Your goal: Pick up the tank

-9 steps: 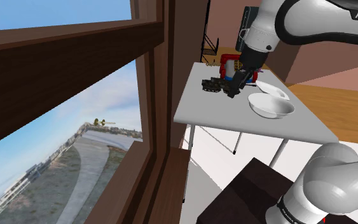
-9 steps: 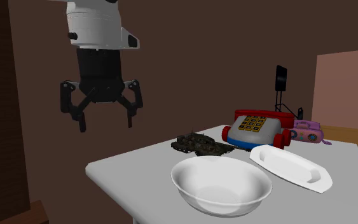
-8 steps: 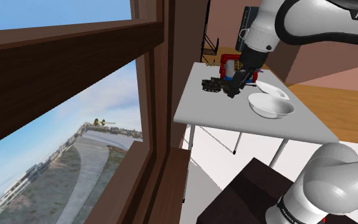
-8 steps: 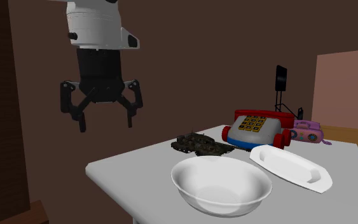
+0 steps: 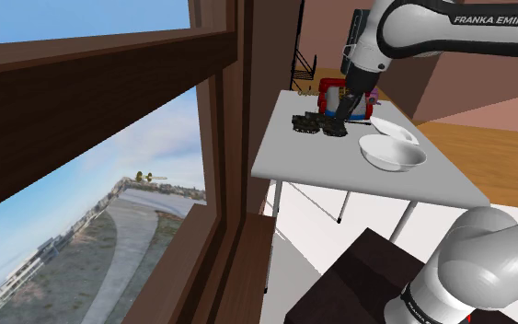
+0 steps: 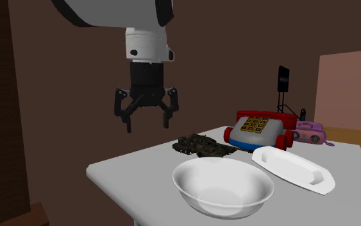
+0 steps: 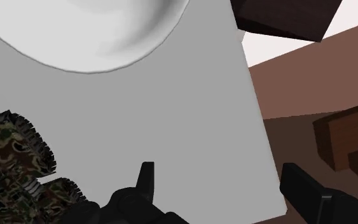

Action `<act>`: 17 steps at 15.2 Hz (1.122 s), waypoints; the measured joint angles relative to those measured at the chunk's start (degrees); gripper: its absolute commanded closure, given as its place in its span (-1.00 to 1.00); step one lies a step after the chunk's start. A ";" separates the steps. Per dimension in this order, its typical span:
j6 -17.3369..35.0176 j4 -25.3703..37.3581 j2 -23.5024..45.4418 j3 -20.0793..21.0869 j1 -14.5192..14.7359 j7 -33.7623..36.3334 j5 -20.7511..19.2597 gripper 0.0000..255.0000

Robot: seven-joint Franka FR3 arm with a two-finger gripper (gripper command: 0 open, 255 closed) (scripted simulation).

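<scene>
A small camouflage toy tank [image 6: 203, 145] stands on the grey table [image 6: 127, 186], near its far edge. It also appears in the shoulder view [image 5: 315, 123] and beside my fingers in the wrist view [image 7: 12, 159]. My black gripper [image 6: 148, 124] hangs open above the table, a little to the second exterior view's left of the tank and above it. Nothing is between the fingers [image 7: 145, 179]. In the shoulder view the gripper [image 5: 342, 114] points down just over the tank's end nearest the toy phone.
A white bowl [image 6: 224, 186] sits at the table's front and a white oblong plate [image 6: 292, 168] lies beside it. A red and blue toy phone [image 6: 257, 130] and a pink toy radio [image 6: 311, 133] stand behind the tank. A wooden window frame [image 5: 220, 138] borders the table.
The gripper has moved to the second exterior view's right and farther back, ending closer to the tank. It has stayed open. The tank has not moved.
</scene>
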 measured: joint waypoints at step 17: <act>2.12 26.85 33.50 -18.19 0.01 -32.07 5.85 -1.00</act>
